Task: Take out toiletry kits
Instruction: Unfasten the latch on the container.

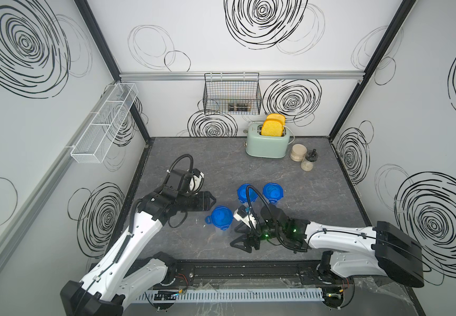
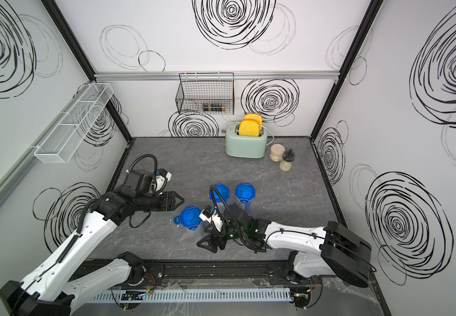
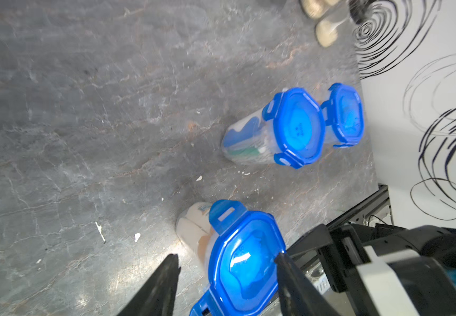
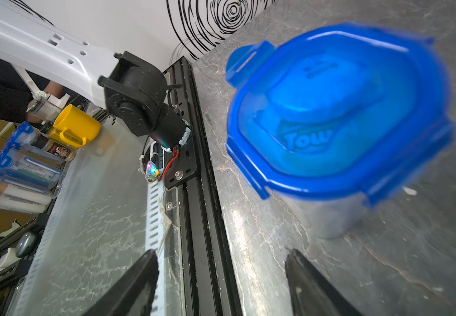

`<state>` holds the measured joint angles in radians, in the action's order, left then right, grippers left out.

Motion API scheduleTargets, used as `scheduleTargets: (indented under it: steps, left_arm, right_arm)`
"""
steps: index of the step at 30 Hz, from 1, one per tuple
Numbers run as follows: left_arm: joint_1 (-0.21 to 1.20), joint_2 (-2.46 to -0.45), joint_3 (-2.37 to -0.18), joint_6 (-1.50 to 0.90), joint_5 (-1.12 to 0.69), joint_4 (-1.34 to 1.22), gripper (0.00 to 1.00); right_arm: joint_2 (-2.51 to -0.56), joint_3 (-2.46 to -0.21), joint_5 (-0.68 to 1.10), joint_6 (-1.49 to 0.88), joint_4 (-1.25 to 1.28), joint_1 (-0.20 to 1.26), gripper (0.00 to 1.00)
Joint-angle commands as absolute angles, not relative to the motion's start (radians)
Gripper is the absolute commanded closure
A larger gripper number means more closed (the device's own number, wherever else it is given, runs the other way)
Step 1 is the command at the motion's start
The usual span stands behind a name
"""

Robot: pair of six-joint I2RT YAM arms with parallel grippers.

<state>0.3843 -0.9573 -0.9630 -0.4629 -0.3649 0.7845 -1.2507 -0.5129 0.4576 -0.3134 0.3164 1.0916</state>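
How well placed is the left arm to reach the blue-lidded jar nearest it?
Probably yes. The left gripper hovers just beside that jar, jaws open, and the left wrist view shows the jar straight ahead with nothing in between. The right gripper sits at the jar's other side, apart from it.

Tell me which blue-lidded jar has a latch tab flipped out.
The jar nearest the front rail, standing apart from the pair behind: its lid tab sticks out sideways, theirs look folded down.
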Motion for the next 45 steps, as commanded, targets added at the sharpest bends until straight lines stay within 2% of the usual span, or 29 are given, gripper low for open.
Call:
scheduleTargets:
  steps: [1,4,7,10,20,34,45]
  left_arm:
    - [0.397,-0.915,-0.91,-0.529,-0.511,0.658,0.42]
    - [0.461,-0.877,-0.782,-0.683,-0.682,0.393,0.45]
    - [0.518,-0.871,-0.693,-0.793,-0.729,0.189,0.47]
    - [0.544,-0.898,-0.649,-0.824,-0.737,0.122,0.52]
    - [0.525,-0.938,-0.585,-0.801,-0.714,0.17,0.62]
    - [0.469,-0.96,-0.526,-0.781,-0.738,0.207,0.66]
    - [0.463,-0.986,-0.526,-0.747,-0.716,0.264,0.69]
  right_arm:
    - [-1.195,-0.472,0.457,-0.317,0.353,1.06,0.24]
    - [-1.163,-0.441,0.459,-0.33,0.368,1.032,0.25]
    - [-1.144,-0.419,0.472,-0.339,0.375,1.006,0.25]
    - [-1.14,-0.401,0.478,-0.349,0.389,1.002,0.26]
    - [-1.184,-0.397,0.492,-0.397,0.472,1.047,0.27]
    - [-1.228,-0.453,0.43,-0.439,0.518,1.097,0.29]
    - [-1.321,-0.474,0.394,-0.562,0.702,1.132,0.3]
